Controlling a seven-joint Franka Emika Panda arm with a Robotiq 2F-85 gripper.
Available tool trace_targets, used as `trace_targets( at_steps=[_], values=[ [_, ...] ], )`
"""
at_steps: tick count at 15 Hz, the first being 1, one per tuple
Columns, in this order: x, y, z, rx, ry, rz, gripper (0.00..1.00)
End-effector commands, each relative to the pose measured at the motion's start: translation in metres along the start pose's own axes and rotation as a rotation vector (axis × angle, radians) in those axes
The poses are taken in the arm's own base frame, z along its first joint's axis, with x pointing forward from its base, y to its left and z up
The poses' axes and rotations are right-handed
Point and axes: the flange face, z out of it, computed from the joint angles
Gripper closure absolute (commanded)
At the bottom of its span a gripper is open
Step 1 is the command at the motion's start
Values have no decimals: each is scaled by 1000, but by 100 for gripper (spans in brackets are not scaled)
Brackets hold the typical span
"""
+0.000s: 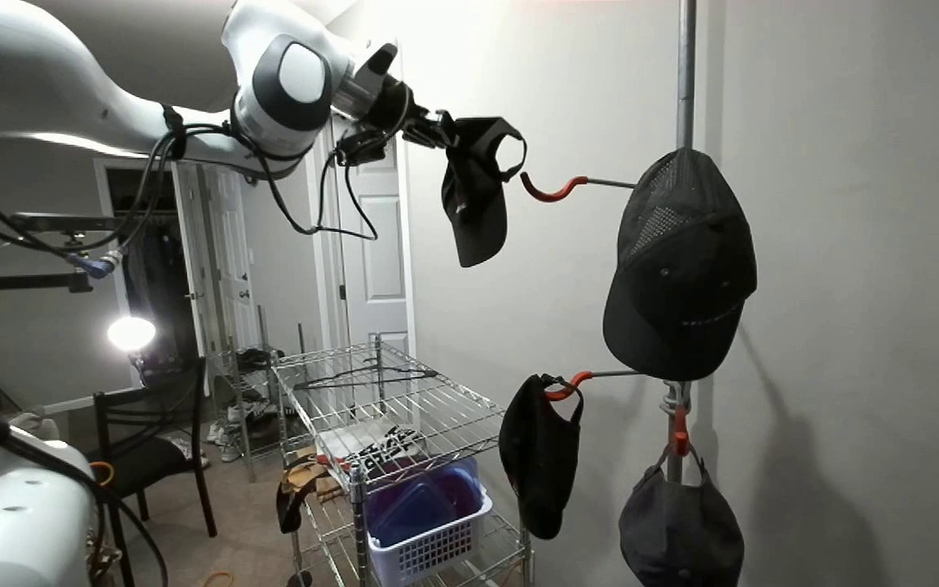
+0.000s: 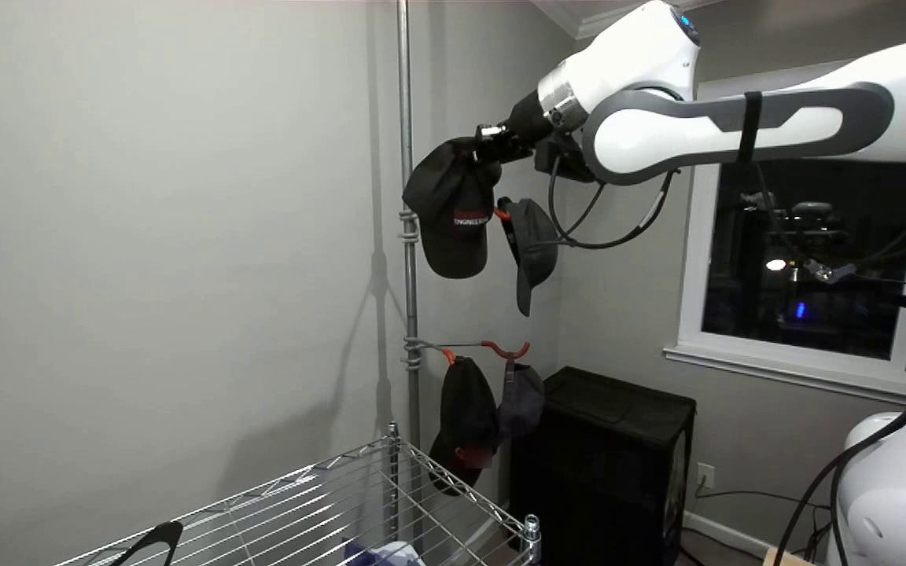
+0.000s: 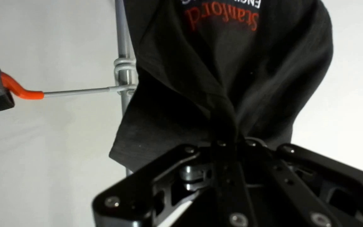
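My gripper (image 1: 443, 130) is shut on the crown of a black cap (image 1: 476, 204). In an exterior view the cap hangs brim down from the fingers (image 2: 486, 146). In the wrist view the jaws (image 3: 232, 140) pinch the cap's folded cloth (image 3: 250, 66), and red and white lettering shows upside down. In an exterior view the cap's strap opening appears close to the tip of a red-ended hook (image 1: 553, 192); I cannot tell whether they touch. Another dark cap (image 1: 681, 277) hangs nearby, also seen on its orange hook (image 2: 535, 248). The held cap hides that bare hook in an exterior view.
A metal pole (image 1: 686, 81) carries the hooks. Two more caps hang lower, one black (image 1: 543, 465) and one dark grey (image 1: 681, 526). A wire shelf (image 2: 303, 487) stands below, with a white basket (image 1: 433, 546) inside. A black box (image 2: 610, 456) stands beyond the pole.
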Motion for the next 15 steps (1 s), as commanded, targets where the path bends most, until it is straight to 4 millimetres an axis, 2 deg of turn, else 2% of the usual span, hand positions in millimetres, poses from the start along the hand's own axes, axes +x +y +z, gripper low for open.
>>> trace_targets(
  at_steps=[1,5,10,15],
  values=[
    [-21,-42,-4,90,-114,-77,97],
    [-49,-98,9,108,-264,-157,97],
    [-97,-145,63,85,-497,-214,97],
    [-167,-182,115,81,-748,-209,97]
  ],
)
